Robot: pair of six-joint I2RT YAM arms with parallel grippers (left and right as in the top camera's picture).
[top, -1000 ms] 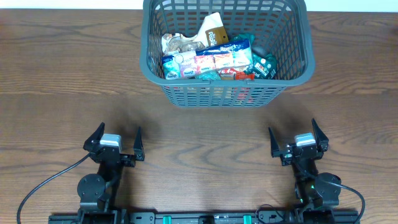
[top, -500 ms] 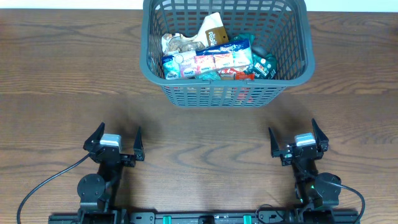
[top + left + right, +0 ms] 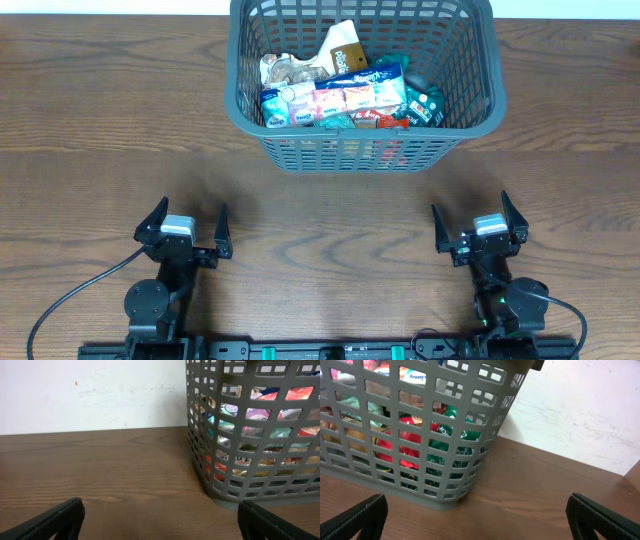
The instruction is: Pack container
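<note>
The container [image 3: 470,105] is a dark grey lattice basket at the far middle of the table. It holds several snack packets [image 3: 345,95]. It also shows in the left wrist view [image 3: 200,435] and the right wrist view [image 3: 485,450], with packets visible through the slots. My left gripper [image 3: 188,228] is open and empty near the table's front left; it also shows in the left wrist view [image 3: 160,520]. My right gripper [image 3: 478,224] is open and empty near the front right; it also shows in the right wrist view [image 3: 480,515]. Both are well short of the basket.
The wooden table [image 3: 100,130] stretches bare to the left and right of the basket. A white wall [image 3: 90,395] stands behind the table's far edge. Black cables [image 3: 70,295] run from the arm bases at the front edge.
</note>
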